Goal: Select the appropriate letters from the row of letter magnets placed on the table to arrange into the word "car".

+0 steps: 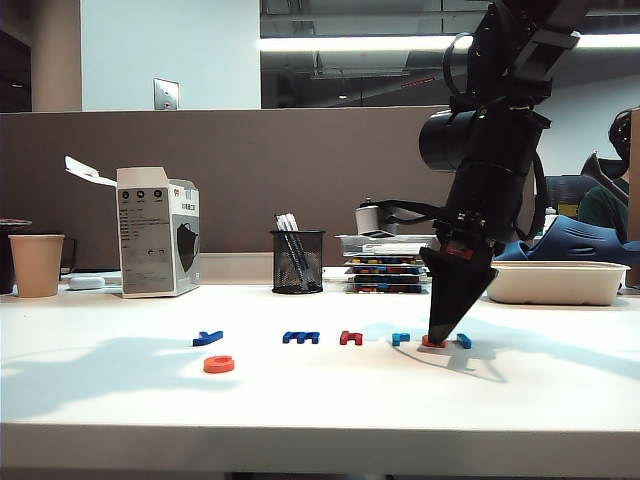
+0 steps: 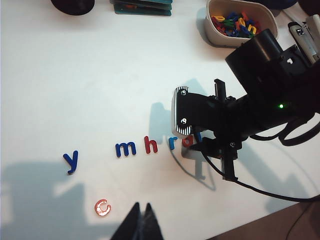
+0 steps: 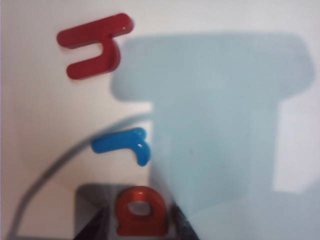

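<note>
The row of letter magnets lies across the white table (image 1: 320, 400): a dark blue "y" (image 1: 208, 338), "m" (image 1: 300, 337), red "h" (image 1: 350, 338), light blue "r" (image 1: 401, 338), orange-red "a" (image 1: 433, 342) and a light blue bar (image 1: 464, 341). The orange "c" (image 1: 218, 364) rests alone in front of the row. My right gripper (image 1: 438, 338) points down onto the "a" (image 3: 141, 211), its fingers either side of it with a small gap on one side. Beside it are the "r" (image 3: 122, 145) and "h" (image 3: 95, 45). My left gripper (image 2: 141, 207) is shut and empty, hovering high above the table.
Along the back stand a paper cup (image 1: 37, 265), a white box (image 1: 157, 245), a black mesh pen holder (image 1: 297, 261), a stack of trays (image 1: 385, 265) and a white tub (image 1: 556, 282) holding several spare letters (image 2: 235, 24).
</note>
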Action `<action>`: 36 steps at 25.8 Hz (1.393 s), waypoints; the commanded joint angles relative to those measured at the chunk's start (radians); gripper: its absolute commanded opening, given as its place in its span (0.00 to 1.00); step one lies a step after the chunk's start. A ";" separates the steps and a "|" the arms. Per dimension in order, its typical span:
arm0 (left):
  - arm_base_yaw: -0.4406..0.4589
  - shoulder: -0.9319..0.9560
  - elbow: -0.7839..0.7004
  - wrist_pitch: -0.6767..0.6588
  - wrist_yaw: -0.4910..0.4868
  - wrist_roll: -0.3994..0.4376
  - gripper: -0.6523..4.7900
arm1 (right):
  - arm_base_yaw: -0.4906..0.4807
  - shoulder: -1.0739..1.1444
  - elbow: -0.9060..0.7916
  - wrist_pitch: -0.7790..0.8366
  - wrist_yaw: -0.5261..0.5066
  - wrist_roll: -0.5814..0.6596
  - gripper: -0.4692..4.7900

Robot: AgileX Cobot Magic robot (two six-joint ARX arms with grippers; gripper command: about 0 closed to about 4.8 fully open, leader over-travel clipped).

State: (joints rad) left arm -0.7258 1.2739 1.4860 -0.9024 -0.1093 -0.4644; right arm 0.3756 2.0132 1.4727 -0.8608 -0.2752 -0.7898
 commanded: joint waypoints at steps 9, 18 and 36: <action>-0.001 -0.003 0.006 0.006 -0.003 0.004 0.11 | 0.018 0.041 -0.006 -0.061 0.015 0.005 0.40; -0.001 -0.003 0.006 0.007 -0.003 0.004 0.11 | 0.031 0.047 -0.006 -0.055 0.039 0.005 0.29; -0.001 -0.003 0.006 0.007 -0.003 0.004 0.11 | 0.031 0.047 -0.006 -0.102 0.038 -0.003 0.44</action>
State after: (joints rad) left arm -0.7258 1.2739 1.4860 -0.9024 -0.1089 -0.4644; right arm 0.4034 2.0327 1.4876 -0.8986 -0.2790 -0.7906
